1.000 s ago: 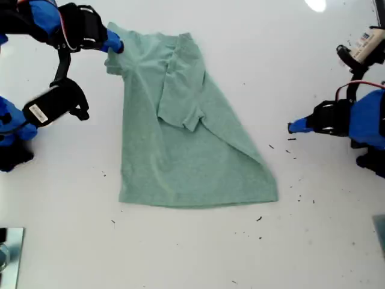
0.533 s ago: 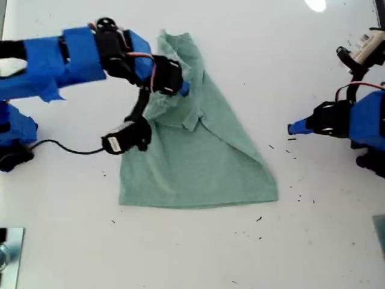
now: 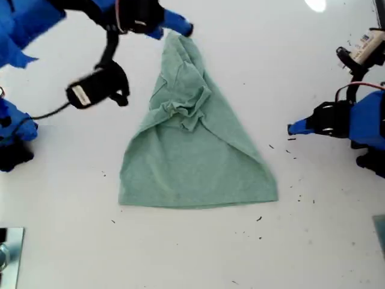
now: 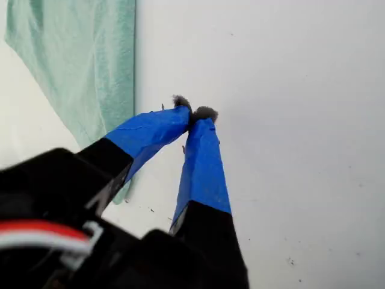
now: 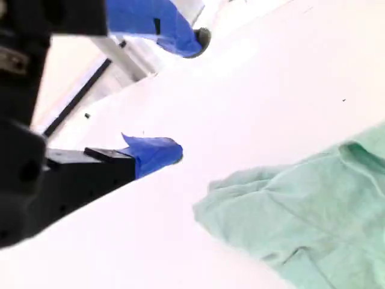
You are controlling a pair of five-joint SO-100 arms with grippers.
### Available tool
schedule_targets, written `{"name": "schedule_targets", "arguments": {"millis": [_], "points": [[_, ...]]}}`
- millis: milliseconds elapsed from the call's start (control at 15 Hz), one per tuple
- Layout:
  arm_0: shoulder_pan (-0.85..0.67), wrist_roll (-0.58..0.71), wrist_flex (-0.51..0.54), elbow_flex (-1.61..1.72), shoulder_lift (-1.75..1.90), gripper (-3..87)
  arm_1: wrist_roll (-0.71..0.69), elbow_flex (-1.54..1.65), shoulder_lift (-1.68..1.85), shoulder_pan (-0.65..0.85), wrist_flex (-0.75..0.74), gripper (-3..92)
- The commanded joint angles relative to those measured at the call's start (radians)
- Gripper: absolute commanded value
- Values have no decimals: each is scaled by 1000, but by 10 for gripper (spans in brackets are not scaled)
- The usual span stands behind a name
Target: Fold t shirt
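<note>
Fabric of the t shirt [image 3: 192, 162] lies flat on the white table [image 3: 313, 241] in the middle of the exterior view. Its wide hem is on the near side and it narrows to a point at the far side. A crumpled knot of cloth sits about halfway up, where the sides overlap. The second gripper [image 3: 183, 27] hovers just beyond the far tip, holding nothing. The first gripper [image 3: 293, 127] waits well apart from the shirt at the exterior view's right.

The first wrist view shows the first gripper [image 4: 194, 114] clenched on nothing, its blue tips touching and carrying some lint. The shirt [image 4: 84, 66] edge lies beside it, apart from the tips.

The second wrist view shows the second gripper [image 5: 183, 96] with its jaws spread wide above bare table. The rumpled end of the shirt [image 5: 301, 205] is near them.

The side folds look roughly done, so the lengthwise fold probably comes next. To do it well, the second gripper should come down low on the far tip and pinch all layers together. It should then carry them straight toward the hem, so the bunched middle is not dragged further askew. That knot is best flattened first.
</note>
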Motion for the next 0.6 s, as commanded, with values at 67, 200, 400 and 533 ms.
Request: {"name": "schedule_targets", "arguments": {"millis": [67,200,400,533], "points": [[12,-35,-290,845,676,173,-43,63,5,28,-23,28],[61,-147,-393,1289,934,126,-123,63,5,80,-23,29],[172,-348,-522,1779,1299,-2,-190,63,5,84,-23,27],[158,-367,-463,1870,1394,-2,-216,-2,5,72,-28,27]]}}
